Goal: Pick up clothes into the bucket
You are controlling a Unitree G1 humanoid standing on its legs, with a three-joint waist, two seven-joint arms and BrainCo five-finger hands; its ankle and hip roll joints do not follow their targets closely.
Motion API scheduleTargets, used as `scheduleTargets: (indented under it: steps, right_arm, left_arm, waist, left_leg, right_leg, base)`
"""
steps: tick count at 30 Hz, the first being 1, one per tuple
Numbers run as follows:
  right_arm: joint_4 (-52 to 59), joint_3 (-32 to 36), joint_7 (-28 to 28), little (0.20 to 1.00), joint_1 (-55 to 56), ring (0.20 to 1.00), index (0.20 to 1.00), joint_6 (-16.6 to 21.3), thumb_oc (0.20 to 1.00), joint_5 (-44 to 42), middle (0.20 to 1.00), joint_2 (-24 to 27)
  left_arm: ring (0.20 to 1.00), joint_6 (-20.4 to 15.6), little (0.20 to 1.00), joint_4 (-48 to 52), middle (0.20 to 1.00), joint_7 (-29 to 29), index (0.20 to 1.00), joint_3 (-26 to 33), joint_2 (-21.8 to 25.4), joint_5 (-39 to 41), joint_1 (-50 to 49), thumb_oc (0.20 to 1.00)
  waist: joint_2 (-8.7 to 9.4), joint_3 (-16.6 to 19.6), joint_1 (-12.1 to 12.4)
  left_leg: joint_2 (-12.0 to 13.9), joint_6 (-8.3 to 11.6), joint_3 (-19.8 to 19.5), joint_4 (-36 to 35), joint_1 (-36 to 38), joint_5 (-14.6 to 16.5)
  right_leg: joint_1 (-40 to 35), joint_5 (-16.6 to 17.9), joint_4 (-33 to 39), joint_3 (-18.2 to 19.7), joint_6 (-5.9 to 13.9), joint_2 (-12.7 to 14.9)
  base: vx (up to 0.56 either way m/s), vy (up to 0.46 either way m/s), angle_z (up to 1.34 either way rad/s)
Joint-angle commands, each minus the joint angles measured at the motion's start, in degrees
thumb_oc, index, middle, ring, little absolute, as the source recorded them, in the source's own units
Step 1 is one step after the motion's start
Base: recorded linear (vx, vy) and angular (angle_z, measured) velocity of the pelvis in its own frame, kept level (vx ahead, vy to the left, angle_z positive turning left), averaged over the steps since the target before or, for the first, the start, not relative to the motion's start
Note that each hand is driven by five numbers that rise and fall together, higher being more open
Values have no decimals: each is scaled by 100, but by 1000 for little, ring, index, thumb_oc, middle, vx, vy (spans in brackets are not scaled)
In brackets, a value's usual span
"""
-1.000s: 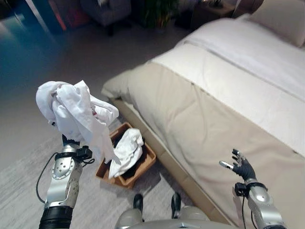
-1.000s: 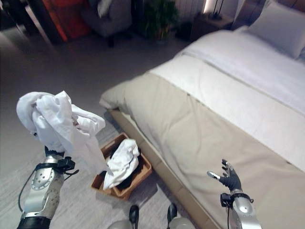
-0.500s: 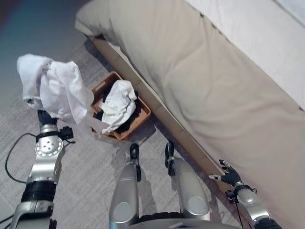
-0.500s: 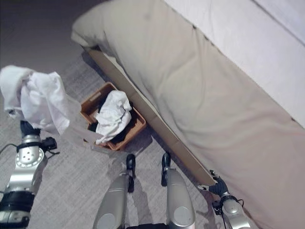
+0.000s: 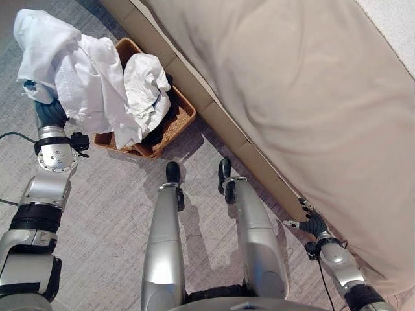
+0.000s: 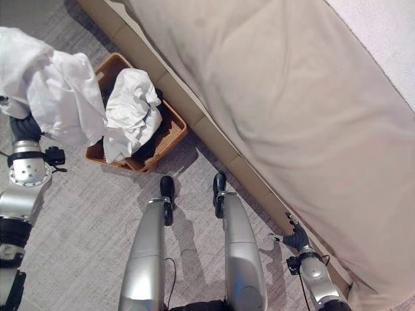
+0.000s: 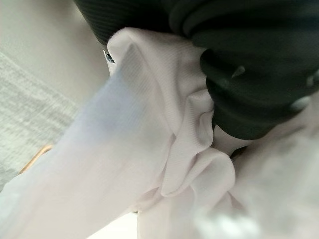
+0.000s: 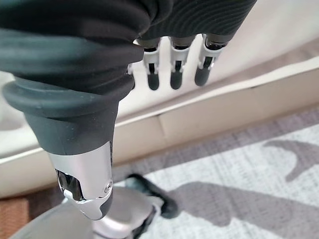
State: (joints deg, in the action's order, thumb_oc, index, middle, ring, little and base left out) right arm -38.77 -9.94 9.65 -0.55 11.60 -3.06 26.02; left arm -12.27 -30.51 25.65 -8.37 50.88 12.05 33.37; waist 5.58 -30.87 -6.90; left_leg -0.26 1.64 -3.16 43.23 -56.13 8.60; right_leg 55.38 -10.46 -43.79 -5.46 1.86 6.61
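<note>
Left eye view: a bundle of white crumpled cloth (image 5: pixel 71 71) is being held up by the left hand (image 5: pixel 50 113), w/ the hand's dark cover just under the bunch and the fabric draping down over the near edge of the brown woven rectangular basket (image 5: pixel 176 120). In the left wrist view the white cloth is being pressed right against the dark cover, folds wrapping it; the fingers are being hidden by fabric, so the exact grip can't be told, though the cloth is plainly being carried by that hand.

The basket is sitting on the grey carpet (image 5: pixel 117 214), just beside the tan bed base (image 5: pixel 214 120) and below the beige duvet (image 5: pixel 298 84). Inside it, another white garment (image 5: pixel 146 81) is already lying on top of something dark.

The right hand (image 6: pixel 296 238) is being kept low near the bed edge, well apart from the basket; in the right wrist view its fingers (image 8: pixel 175 74) are being held straight and relaxed, nothing in them.

Progress, as judged: at least one item is already in, one is being carried above the basket but not yet released. Left to do: lowering and letting go over the opening.
</note>
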Motion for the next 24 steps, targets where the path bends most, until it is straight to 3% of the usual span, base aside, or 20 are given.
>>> scheduleTargets:
  steps: [1,16,18,19,24]
  right_arm:
    - [186,-90,237,1000,124,1000,1000,253,1000,-341,1000,251]
    - [337,-204,431,1000,24,1000,1000,371,1000,-560,1000,214]
    - [317,-250,424,1000,9,1000,1000,376,1000,-572,1000,194]
    - [327,-279,421,1000,-12,1000,1000,370,1000,-592,1000,180]
    - [263,-364,413,1000,-36,1000,1000,358,1000,-596,1000,122]
  left_arm:
    - [200,-318,200,2,200,212,200,-39,470,119,577,200]
    - [200,-255,200,-783,200,116,200,-559,591,575,1430,200]
    - [893,-236,893,-875,893,113,893,-591,585,640,1516,893]
    - [1000,-212,1000,-965,1000,86,1000,-648,569,689,1604,1000]
    - [1000,-165,1000,-1069,1000,49,1000,-730,553,699,1692,1000]
  waist:
    - [82,108,-94]
    - [239,108,-168]
    - [258,108,-176]
    - [271,108,-189]
    - [287,108,-189]
  left_leg:
    - [-147,-304,64,293,70,431]
    - [-93,-370,73,554,-869,535]
    - [-102,-374,73,549,-902,536]
    - [-97,-377,72,547,-923,536]
    - [-85,-379,61,417,-901,490]
  right_leg:
    - [-325,166,350,101,372,409]
    - [589,300,371,92,489,372]
    - [612,334,425,79,504,364]
    - [607,364,478,74,510,360]
    - [577,471,715,52,535,347]
  base:
    - [0,0,0]
    - [2,0,0]
    - [0,0,0]
    - [0,0,0]
    - [0,0,0]
